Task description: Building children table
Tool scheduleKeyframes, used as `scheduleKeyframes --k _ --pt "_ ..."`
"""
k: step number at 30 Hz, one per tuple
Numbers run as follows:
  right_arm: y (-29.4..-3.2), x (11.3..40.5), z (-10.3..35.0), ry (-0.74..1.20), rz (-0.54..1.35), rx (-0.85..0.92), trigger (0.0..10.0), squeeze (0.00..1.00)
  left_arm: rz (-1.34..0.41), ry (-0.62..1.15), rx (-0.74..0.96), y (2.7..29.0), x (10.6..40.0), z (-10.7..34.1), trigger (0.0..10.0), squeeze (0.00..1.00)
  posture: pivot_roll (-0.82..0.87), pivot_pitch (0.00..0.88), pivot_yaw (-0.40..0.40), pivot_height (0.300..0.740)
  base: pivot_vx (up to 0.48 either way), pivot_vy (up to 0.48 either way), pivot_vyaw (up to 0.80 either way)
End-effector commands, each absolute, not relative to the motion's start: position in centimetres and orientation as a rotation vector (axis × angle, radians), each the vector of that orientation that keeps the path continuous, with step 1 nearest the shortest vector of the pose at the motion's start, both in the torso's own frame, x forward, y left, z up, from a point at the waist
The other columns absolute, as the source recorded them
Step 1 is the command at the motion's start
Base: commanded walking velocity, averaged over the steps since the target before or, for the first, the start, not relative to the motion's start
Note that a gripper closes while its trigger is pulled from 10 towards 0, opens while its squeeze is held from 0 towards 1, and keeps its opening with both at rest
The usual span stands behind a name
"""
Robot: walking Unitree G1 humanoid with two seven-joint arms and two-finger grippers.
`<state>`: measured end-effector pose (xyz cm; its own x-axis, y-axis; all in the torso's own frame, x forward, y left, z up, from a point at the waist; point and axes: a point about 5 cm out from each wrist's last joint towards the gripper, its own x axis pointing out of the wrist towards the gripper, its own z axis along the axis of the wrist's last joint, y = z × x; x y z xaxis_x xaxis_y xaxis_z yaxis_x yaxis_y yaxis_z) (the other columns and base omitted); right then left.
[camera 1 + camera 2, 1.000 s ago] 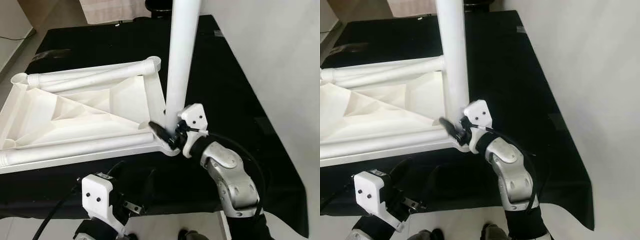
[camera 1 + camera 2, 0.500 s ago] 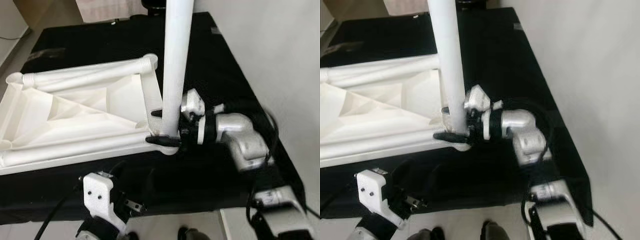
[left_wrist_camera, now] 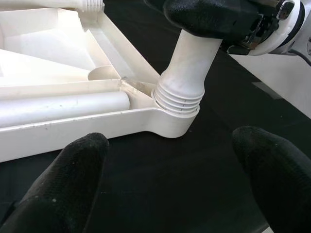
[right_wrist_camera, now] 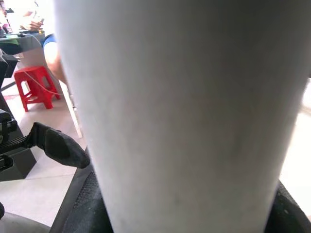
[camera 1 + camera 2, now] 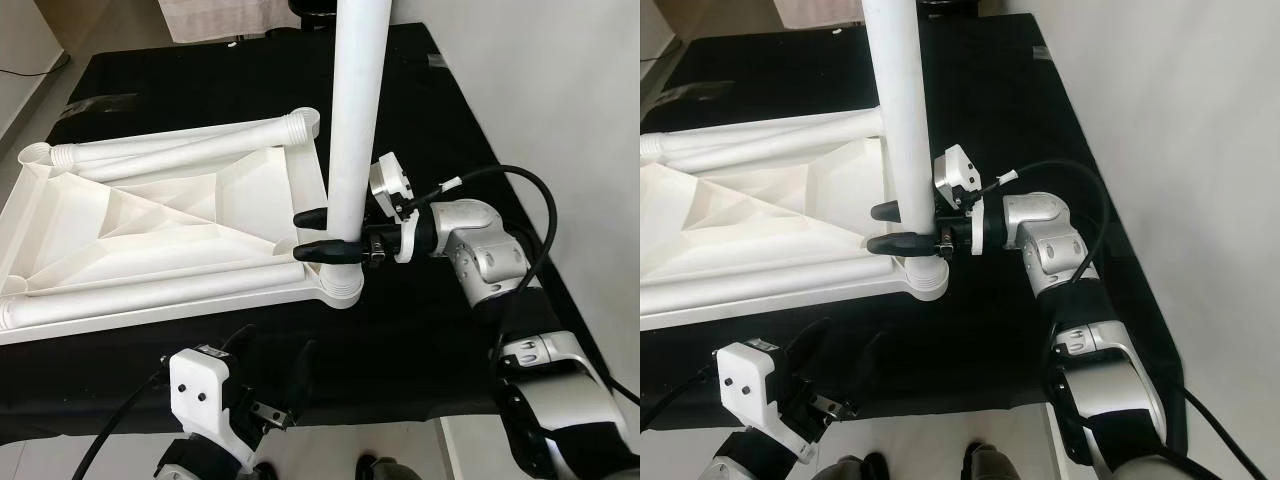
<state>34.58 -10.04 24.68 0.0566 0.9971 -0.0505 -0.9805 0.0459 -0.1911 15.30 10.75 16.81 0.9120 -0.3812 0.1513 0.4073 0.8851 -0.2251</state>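
Right gripper [image 5: 322, 232] clamps the upright table leg [image 5: 357, 110] just above its corner socket [image 3: 176, 112]; uneven twisting could cross-thread it. Left gripper [image 3: 167, 182] hovers wide near that socket.

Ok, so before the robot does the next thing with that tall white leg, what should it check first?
1. Right gripper around the leg: ok, one black finger on each side, low on the tube.
2. Leg standing upright in the corner socket of the tabletop: ok.
3. Leg screwed fully home: not ok, thread rings show above the socket.
4. Tabletop lying flat on the black cloth: ok.
5. Left gripper out of the way: ok, open and near the corner, touching nothing.
6. How tight the grip is: cannot tell.
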Motion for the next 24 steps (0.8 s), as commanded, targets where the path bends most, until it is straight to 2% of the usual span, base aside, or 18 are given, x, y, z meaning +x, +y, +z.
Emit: scheduleKeyframes --k 1,4,5,6,7,8,9,10,11,14,15,24 --pt "-10.1 34.6 23.9 -0.099 1.48 -0.144 0.0 0.0 -0.41 -0.084 -0.274 10.7 15.1 16.5 10.0 0.0 0.0 0.258 -0.002 0.74 0.0 0.0 0.0" --pt "-11.0 34.5 23.6 -0.127 1.308 -0.155 0.0 0.0 -0.411 -0.085 -0.276 10.7 15.3 16.5 10.0 0.0 -0.01 0.26 -0.002 0.74 0.0 0.0 0.0" --pt "-10.9 34.4 22.7 -0.108 1.146 -0.132 0.0 0.0 -0.412 -0.085 -0.276 10.8 15.3 16.5 10.0 0.0 -0.02 0.26 -0.009 0.74 0.0 0.0 0.0" --pt "-10.9 34.4 22.7 -0.108 1.146 -0.132 0.0 0.0 -0.412 -0.085 -0.276 10.8 15.3 16.5 10.0 0.0 -0.02 0.26 -0.009 0.74 0.0 0.0 0.0" --pt "-10.9 34.3 22.0 -0.093 1.03 -0.115 0.0 0.0 -0.413 -0.084 -0.277 10.8 15.3 16.5 10.0 0.0 -0.02 0.26 -0.009 0.74 0.0 0.0 0.0" --pt "-10.9 34.3 22.0 -0.093 1.03 -0.115 0.0 0.0 -0.413 -0.084 -0.277 10.8 15.3 16.5 10.0 0.0 -0.02 0.26 -0.009 0.74 0.0 0.0 0.0" --pt "-11.2 32.5 18.8 0.01 0.58 -0.151 0.0 0.0 -0.416 -0.085 -0.278 10.9 15.5 16.5 10.0 0.0 -0.03 0.26 0.002 0.74 0.0 0.0 0.0" --pt "-11.2 32.5 18.8 0.01 0.58 -0.151 0.0 0.0 -0.416 -0.085 -0.278 10.9 15.5 16.5 10.0 0.0 -0.03 0.26 0.002 0.74 0.0 0.0 0.0" --pt "-11.3 31.6 18.1 0.032 0.482 -0.155 0.0 0.0 -0.418 -0.086 -0.278 10.9 15.5 16.5 10.0 0.0 -0.03 0.26 0.002 0.74 0.0 0.0 0.0" --pt "-10.9 31.0 17.8 0.032 0.453 -0.162 0.0 0.0 -0.418 -0.085 -0.278 11.0 15.6 16.4 10.0 0.0 -0.03 0.253 0.009 0.74 0.0 0.0 0.0" --pt "-9.9 31.2 17.6 0.02 0.518 -0.168 0.0 0.0 -0.418 -0.084 -0.278 11.0 15.7 16.2 10.0 0.0 -0.03 0.235 0.006 0.74 0.0 0.0 0.0" --pt "-8.8 31.4 18.0 0.008 0.541 -0.168 0.0 0.0 -0.412 -0.087 -0.281 11.1 15.8 16.1 10.0 0.0 -0.03 0.226 0.008 0.74 0.0 0.0 0.0"
